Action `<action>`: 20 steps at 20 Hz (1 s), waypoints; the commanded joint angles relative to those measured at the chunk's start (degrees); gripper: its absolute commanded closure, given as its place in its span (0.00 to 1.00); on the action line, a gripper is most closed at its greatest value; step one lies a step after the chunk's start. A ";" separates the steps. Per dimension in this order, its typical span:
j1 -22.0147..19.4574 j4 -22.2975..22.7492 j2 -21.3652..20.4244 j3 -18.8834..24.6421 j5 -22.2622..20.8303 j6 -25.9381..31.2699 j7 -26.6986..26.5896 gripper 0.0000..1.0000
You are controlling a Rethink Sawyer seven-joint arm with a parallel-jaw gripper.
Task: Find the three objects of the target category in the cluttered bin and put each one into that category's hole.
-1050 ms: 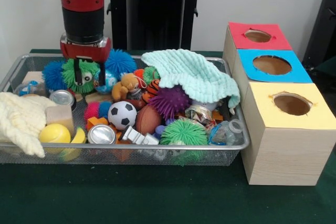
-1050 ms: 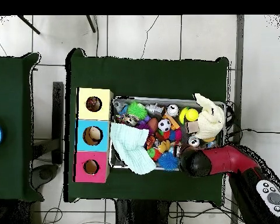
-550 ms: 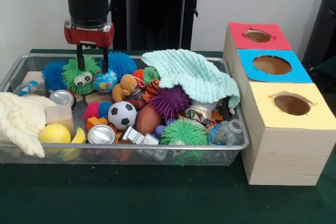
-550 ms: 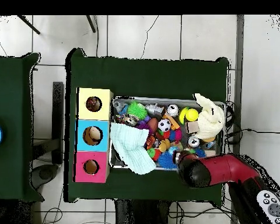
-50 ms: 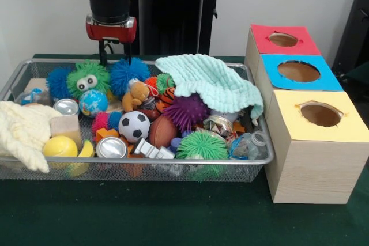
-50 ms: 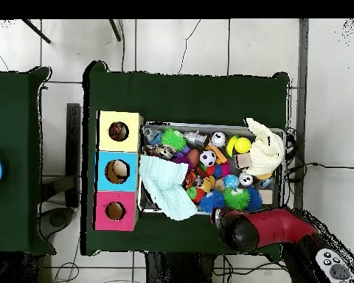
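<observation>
A wire bin [image 5: 144, 162] holds a jumble of toys. My gripper [image 5: 116, 56] hangs open and empty over the bin's back rim, just above the gap between a green spiky ball with googly eyes [image 5: 86, 79] and a blue spiky ball [image 5: 128, 73]. A small globe ball [image 5: 92, 102] lies in front of the green one. A soccer ball [image 5: 134, 126], a brown football [image 5: 163, 131], a purple spiky ball [image 5: 187, 110] and a yellow tennis ball [image 5: 59, 146] lie nearer. In the overhead view the arm [image 6: 243, 227] hides the gripper.
Three wooden boxes stand beside the bin, with round holes in a red top [image 5: 282, 40], a blue top [image 5: 298, 71] and a yellow top [image 5: 320, 114]. A mint cloth [image 5: 213, 82] covers the bin's corner near them. A cream cloth [image 5: 23, 131] drapes the opposite end. Two cans [image 5: 111, 148] sit among the toys.
My gripper has lifted out from around the green googly-eyed ball and moved back toward the bin's rim, empty. The globe ball has rolled forward and to the left.
</observation>
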 commanded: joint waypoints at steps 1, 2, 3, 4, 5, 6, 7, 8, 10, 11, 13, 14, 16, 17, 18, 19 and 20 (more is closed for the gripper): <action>1.21 3.67 2.68 -1.98 -0.51 3.35 -1.77 0.00; 1.32 3.51 2.80 -2.01 -0.52 3.28 -1.77 0.00; 1.42 3.31 3.01 -2.02 -0.50 3.19 -1.78 0.00; 1.52 3.11 3.22 -2.04 -0.47 3.11 -1.80 0.00; 1.58 2.94 3.44 -2.00 -0.39 3.03 -1.74 0.00; 1.64 2.77 3.66 -1.96 -0.31 2.94 -1.67 0.00; 1.73 2.65 3.91 -2.05 -0.34 2.70 -1.45 0.00; 1.69 2.60 4.09 -2.04 -0.20 2.56 -1.31 0.00; 1.63 2.26 4.14 -2.03 -0.26 2.23 -1.28 0.00; 1.38 1.25 4.84 -1.86 -0.36 2.44 -1.79 0.00; 0.86 -0.78 6.23 -1.52 -0.55 2.86 -2.81 0.00; 0.33 -2.14 7.05 -1.12 -0.64 3.23 -3.82 0.00; -0.99 -5.06 8.83 -0.03 -0.55 4.66 -6.66 0.00; -1.67 -6.51 9.59 0.54 -0.41 5.44 -8.09 0.00; -2.35 -7.79 10.18 1.17 -0.19 6.14 -9.51 0.00; -2.86 -8.98 10.73 1.66 0.21 7.02 -10.61 0.00; -3.12 -10.10 10.92 2.15 0.38 7.60 -11.55 0.00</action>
